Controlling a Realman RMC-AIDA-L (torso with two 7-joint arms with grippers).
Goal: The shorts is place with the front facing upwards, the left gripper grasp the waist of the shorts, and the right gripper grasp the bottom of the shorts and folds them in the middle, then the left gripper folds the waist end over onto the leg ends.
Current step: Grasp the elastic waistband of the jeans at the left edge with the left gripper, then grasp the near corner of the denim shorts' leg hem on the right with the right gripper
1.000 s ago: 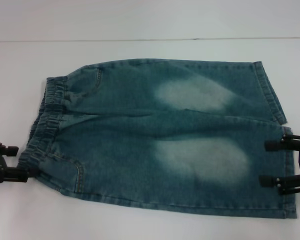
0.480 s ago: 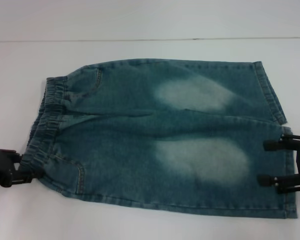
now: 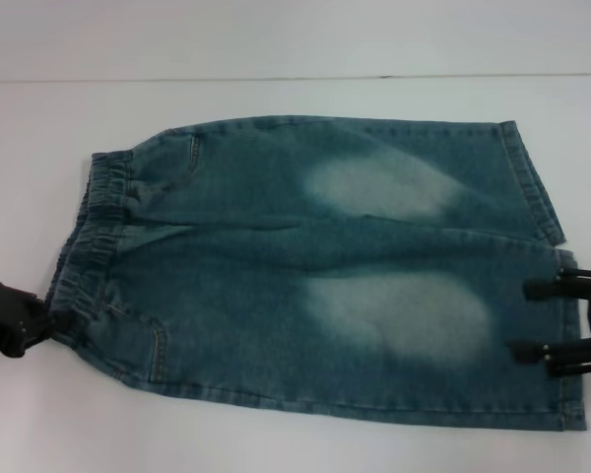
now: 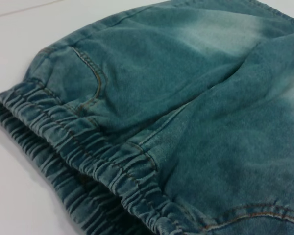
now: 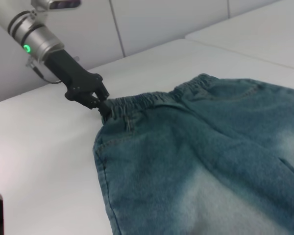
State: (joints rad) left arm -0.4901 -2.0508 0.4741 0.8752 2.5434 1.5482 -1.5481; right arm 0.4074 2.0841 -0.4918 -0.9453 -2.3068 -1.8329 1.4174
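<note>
Blue denim shorts (image 3: pixel 305 266) lie flat, front up, on the white table, with the elastic waist (image 3: pixel 94 232) at the left and the leg ends (image 3: pixel 561 325) at the right. My left gripper (image 3: pixel 41 320) is at the near corner of the waist and is shut on the waistband. The right wrist view shows the left gripper (image 5: pixel 104 106) pinching the gathered waistband (image 5: pixel 142 103). The left wrist view is filled by the waistband (image 4: pixel 88 156) and a front pocket. My right gripper (image 3: pixel 519 319) stands open, its two fingers spread over the near leg's hem.
The white table (image 3: pixel 276 434) extends on all sides of the shorts, with a seam line (image 3: pixel 276 79) across the back. A tiled wall (image 5: pixel 152 24) rises behind the table's far side in the right wrist view.
My left gripper has moved in toward the shorts and shut on the waistband's near corner. The right gripper has barely moved.
</note>
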